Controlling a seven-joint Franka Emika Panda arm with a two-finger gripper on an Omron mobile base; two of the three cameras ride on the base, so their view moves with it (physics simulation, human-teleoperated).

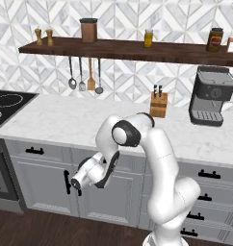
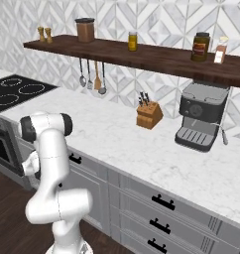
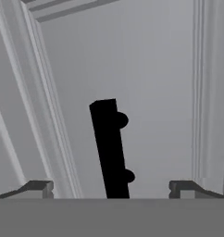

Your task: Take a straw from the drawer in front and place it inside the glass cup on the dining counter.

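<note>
Here the gripper [image 3: 111, 190] points at a grey panelled front, jaws wide and empty, its black bar handle [image 3: 110, 150] centred between them, long axis crossing the gap.

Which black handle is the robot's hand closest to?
The horizontal black handle on the grey drawer front. The open hand sits right beside it; the other handles are farther off.

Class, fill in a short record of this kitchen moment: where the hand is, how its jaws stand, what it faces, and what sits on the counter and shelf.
hand: low, in front of a grey drawer front, at
jaws: open, holding nothing
faces: horizontal black bar handle, centred between the fingertips
counter: knife block, coffee machine
shelf: jars
under shelf: hanging utensils
</note>
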